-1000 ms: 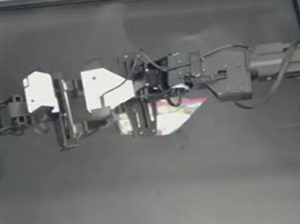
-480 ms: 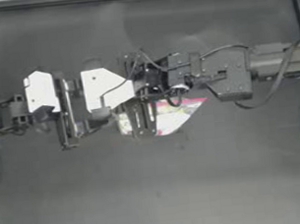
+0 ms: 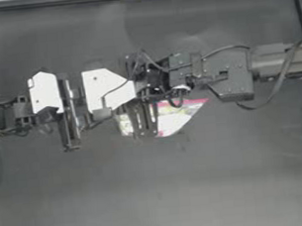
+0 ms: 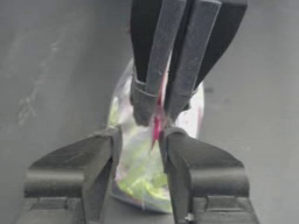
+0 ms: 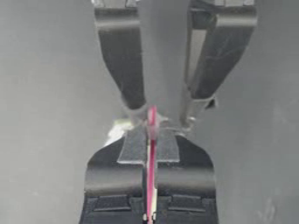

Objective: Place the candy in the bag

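Observation:
The bag (image 3: 174, 117) is a clear pouch with multicoloured contents and a pink seal strip, held in the middle of the table. My right gripper (image 5: 151, 142) is shut on the pink strip, reaching in from the right (image 3: 151, 97). From the left, my left gripper (image 4: 141, 133) has its jaws apart at the end of the bag, with a gap between them. In the top view its fingers (image 3: 141, 125) are left of the visible bag. The candy is hidden; no separate red sweet shows in any view.
Both arms meet at the table's centre, their white and grey links (image 3: 105, 89) and cables (image 3: 259, 103) crowding the space just behind the bag. Dark table (image 3: 161, 193) surface shows in front of and behind the arms.

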